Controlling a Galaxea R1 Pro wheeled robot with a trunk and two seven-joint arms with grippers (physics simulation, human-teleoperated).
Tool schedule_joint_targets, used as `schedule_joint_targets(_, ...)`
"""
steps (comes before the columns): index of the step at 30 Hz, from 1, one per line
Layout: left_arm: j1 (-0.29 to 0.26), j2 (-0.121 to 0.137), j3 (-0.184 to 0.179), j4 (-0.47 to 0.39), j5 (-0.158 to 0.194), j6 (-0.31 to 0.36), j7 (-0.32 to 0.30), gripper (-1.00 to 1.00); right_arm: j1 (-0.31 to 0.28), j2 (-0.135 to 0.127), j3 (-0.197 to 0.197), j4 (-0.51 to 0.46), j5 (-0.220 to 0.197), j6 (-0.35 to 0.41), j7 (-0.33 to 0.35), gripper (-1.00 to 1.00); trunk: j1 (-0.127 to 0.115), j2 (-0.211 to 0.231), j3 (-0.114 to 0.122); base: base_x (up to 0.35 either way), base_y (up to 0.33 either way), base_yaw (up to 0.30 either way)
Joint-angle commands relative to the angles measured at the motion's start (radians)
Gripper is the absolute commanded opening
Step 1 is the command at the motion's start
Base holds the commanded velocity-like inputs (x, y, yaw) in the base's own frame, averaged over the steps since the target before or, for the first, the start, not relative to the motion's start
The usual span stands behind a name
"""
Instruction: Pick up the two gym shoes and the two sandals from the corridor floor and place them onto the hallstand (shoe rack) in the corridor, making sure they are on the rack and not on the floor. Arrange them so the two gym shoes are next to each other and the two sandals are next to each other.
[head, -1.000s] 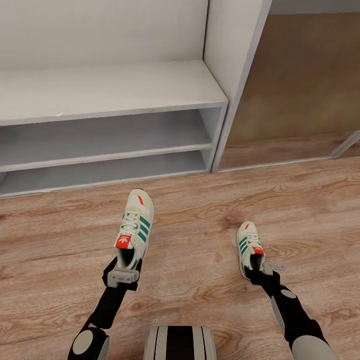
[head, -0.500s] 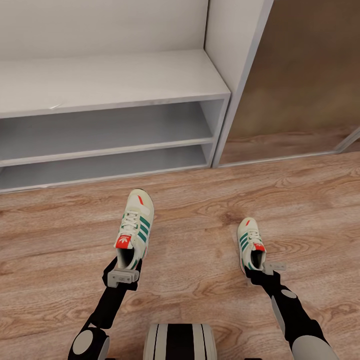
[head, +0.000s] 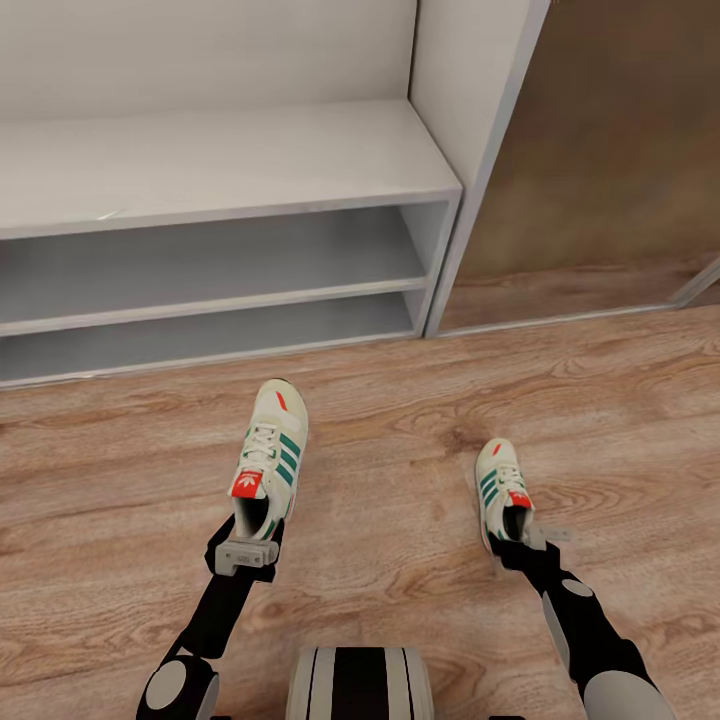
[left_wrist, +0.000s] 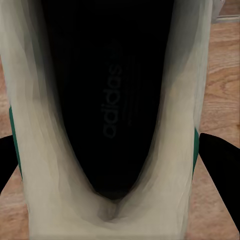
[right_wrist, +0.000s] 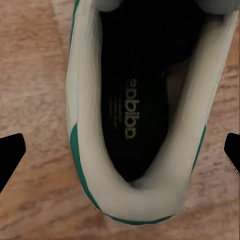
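The left gripper (head: 247, 553) clamps one gym shoe (head: 268, 458). The right gripper (head: 520, 543) sits at the other gym shoe (head: 500, 488); I cannot tell whether it grips. Both face the hallstand (head: 230, 165).

Off-white gym shoes (head: 272, 455) (green-striped)

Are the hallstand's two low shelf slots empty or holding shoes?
Empty as far as visible: both slots of the hallstand show bare grey boards. Both gym shoes sit out front by the pincers.
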Motion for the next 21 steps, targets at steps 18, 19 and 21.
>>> schedule_joint_targets(18,0.0,-0.001,0.002,0.001,-0.006,-0.007,-0.004,-1.0,-0.001,0.0,-0.006,-0.002,0.01,0.002,0.008,1.0,0.0,0.0,-0.001,0.029,0.0,-0.001)
schedule_joint_targets(19,0.0,-0.001,0.002,0.001,-0.006,-0.007,-0.004,-1.0,-0.001,0.0,-0.006,-0.003,0.01,0.002,0.008,1.0,0.0,0.0,-0.001,0.001,0.0,-0.038)
schedule_joint_targets(21,0.0,-0.001,0.001,0.001,-0.006,-0.007,-0.004,-1.0,-0.001,0.0,-0.006,-0.003,0.01,0.002,0.008,1.0,0.0,0.0,-0.001,0.0,0.0,-0.078)
